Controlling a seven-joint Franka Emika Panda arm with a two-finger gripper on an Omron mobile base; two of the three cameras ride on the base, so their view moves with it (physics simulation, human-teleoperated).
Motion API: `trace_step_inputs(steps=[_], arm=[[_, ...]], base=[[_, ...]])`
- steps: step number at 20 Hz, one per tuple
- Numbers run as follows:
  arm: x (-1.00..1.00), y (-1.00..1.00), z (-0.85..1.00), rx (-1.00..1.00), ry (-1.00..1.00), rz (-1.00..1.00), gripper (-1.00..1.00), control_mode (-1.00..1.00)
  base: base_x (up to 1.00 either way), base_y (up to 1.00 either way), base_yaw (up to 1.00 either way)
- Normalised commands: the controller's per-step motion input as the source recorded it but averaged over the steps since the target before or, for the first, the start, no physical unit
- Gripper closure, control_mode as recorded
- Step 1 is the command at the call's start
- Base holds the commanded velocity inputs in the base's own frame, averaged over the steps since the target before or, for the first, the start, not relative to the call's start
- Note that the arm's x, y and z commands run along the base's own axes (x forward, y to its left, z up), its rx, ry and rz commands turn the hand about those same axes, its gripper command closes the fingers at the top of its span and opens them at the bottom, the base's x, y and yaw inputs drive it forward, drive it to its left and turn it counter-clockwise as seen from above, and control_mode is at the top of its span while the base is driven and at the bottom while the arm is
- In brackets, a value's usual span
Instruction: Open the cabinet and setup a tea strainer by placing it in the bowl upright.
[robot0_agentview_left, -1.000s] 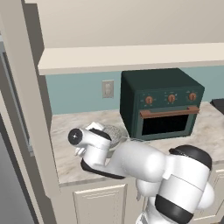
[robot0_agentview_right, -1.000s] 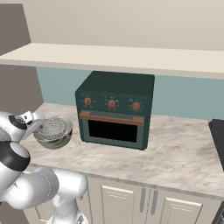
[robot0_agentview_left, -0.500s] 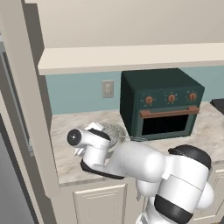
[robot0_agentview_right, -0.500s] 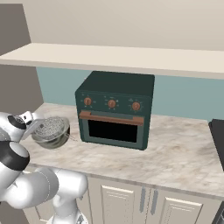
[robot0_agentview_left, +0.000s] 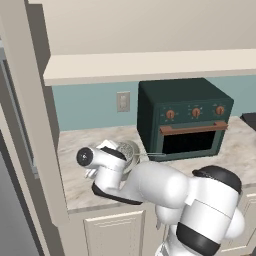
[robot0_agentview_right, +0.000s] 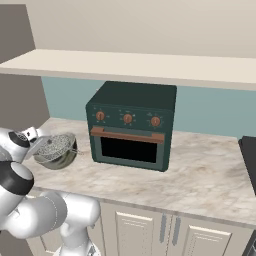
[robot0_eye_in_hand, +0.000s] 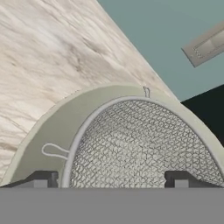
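With the strainer (robot0_eye_in_hand: 140, 144) sitting mesh-up inside the bowl (robot0_agentview_right: 56, 156) on the tabletop (robot0_agentview_right: 200, 175) left of the oven (robot0_agentview_right: 132, 125), we look to be at release: fingers (robot0_eye_in_hand: 41, 180) apart, clear of the rim. Next: retreat straight without clipping the handle.

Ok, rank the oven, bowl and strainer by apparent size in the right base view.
1. Oven, clearly largest.
2. Bowl.
3. Strainer, sitting in the bowl and nearly as wide, so that gap is slight.
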Motion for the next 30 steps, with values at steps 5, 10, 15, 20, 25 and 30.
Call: trace_step_inputs(steps=[5,10,15,20,25,30], arm=[[0.00,0.00,0.30,0.02,0.03,0.00,-1.00,-1.00],[-0.09,0.00,0.32,0.02,0.01,0.00,-1.00,-1.00],[-0.17,0.00,0.32,0.02,0.01,0.00,-1.00,-1.00],[-0.29,-0.09,0.46,0.11,0.05,0.00,-1.00,-1.00],[-0.54,-0.35,0.55,0.32,0.03,0.00,-1.00,-1.00],[-0.63,-0.70,0.42,0.46,0.02,-0.01,-1.00,-1.00]], base=[[0.00,0.00,0.00],[0.00,0.00,0.00],[0.00,0.00,0.00],[0.00,0.00,0.00],[0.00,0.00,0.00],[0.00,0.00,0.00]])
